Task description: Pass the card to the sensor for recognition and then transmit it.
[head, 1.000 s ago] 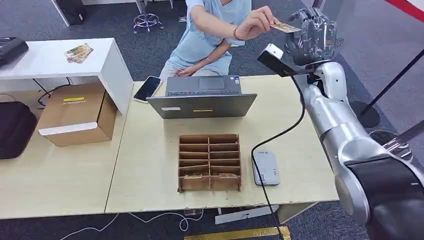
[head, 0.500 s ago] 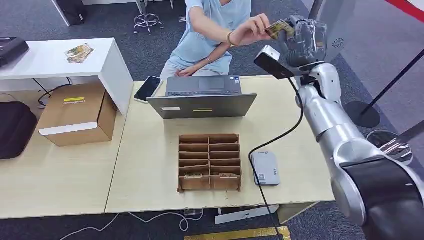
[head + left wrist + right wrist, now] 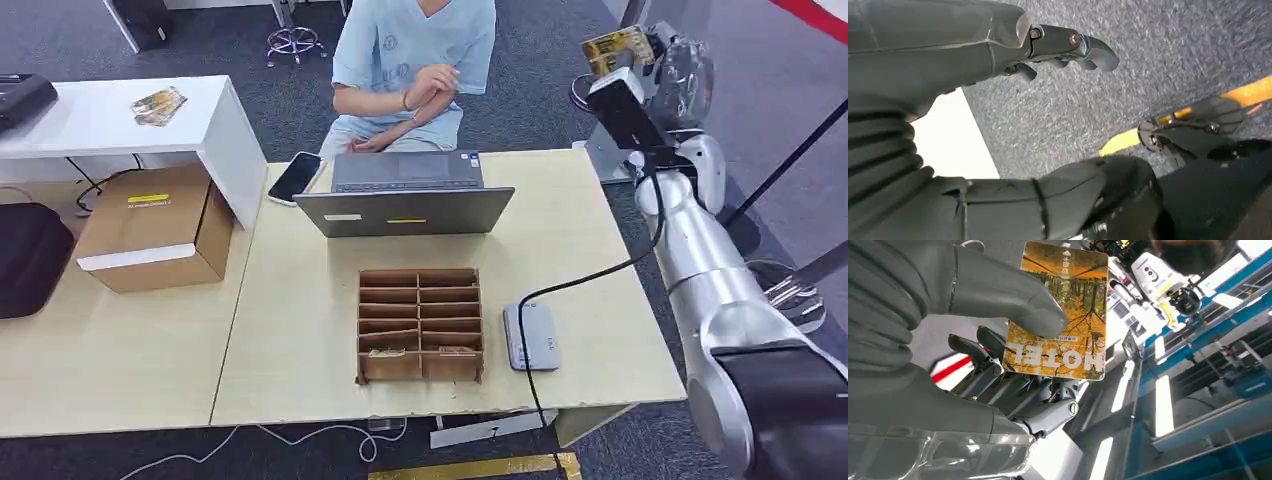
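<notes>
The hotel key card (image 3: 1058,315) sits pinched under the thumb of the right hand (image 3: 668,72), raised high off the tabletop's (image 3: 300,340) two o'clock corner. The card reader (image 3: 531,336) lies near five o'clock, beside the cardboard organizer (image 3: 420,323). The left hand (image 3: 998,100) hangs with fingers loosely apart, holding nothing.

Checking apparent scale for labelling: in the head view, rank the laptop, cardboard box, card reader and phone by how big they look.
1. Cardboard box and laptop: alike, too close to rank
2. Card reader
3. Phone
</notes>
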Controlling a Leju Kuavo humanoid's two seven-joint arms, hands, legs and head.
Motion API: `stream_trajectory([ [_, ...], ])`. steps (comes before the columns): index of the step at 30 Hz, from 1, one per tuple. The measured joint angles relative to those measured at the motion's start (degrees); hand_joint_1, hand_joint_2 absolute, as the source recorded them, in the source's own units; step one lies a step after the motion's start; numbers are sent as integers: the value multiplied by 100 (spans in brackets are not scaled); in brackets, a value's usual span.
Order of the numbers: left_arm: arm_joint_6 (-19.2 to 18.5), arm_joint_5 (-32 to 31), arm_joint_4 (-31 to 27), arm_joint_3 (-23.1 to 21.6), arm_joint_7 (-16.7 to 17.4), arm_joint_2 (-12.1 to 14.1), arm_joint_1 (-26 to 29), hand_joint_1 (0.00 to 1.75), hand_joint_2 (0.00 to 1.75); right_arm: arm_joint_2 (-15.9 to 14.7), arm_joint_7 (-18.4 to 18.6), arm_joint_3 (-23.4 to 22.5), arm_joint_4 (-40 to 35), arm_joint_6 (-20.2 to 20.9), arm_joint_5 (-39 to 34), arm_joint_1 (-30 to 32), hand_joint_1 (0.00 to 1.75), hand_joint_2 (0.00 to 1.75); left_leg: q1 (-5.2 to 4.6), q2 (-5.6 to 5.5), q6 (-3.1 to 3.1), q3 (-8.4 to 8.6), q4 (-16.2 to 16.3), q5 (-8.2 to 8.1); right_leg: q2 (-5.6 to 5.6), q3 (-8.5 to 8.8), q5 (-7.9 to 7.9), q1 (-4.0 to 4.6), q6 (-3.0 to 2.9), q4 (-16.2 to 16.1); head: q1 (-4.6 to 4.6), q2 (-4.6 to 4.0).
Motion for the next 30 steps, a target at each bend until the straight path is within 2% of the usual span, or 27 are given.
stream_trajectory([
  [3, -48, -2, 0, 70, 76, -26, 1, 0, 0, -165, -22, -205, -96, 278, -429, 54, 175, 175, 0, 0, 0, -2, 1, 0, 1, -1, 0, 0, 0, 0, 0, 0],
  [9, 7, 99, 0, 223, 98, -85, 10, 0, 0, -490, -68, -627, -168, 1121, -1394, 215, 175, 175, 1, -1, 0, -5, 4, 0, -1, -3, 0, 1, 1, 0, 0, 0],
  [12, 2, 149, 0, 291, 137, -116, 16, 0, 0, -662, 61, -824, -179, 1699, -1900, 346, 175, 175, 1, -2, 1, -6, 4, -1, -1, -3, 0, 1, 1, 0, 0, 0],
  [16, -59, 127, 0, 359, 450, -160, 23, 0, 0, -865, 253, -950, -177, 2386, -2296, 591, 175, 175, 1, -1, 1, -8, 4, -1, -1, -5, 0, 1, 1, 0, 0, 0],
  [20, -151, 33, 0, 367, 699, -192, 35, 0, 0, -977, 325, -970, -175, 2710, -2415, 914, 175, 175, 1, -1, 1, -9, 4, -1, 0, -5, 0, 2, 1, 0, 0, 0],
  [23, -208, -42, 0, 367, 844, -201, 34, 0, 0, -983, 415, -970, -159, 2804, -2406, 1114, 175, 175, 2, 0, 1, -9, 4, -1, 0, -7, 0, 2, 1, 1, 0, 0],
  [30, -245, -168, 0, 367, 898, -203, 33, 0, 0, -983, 516, -972, -268, 2887, -2533, 1704, 175, 175, 3, 0, 1, -10, 4, -1, -2, -7, 0, 2, 1, 3, 0, 0],
])
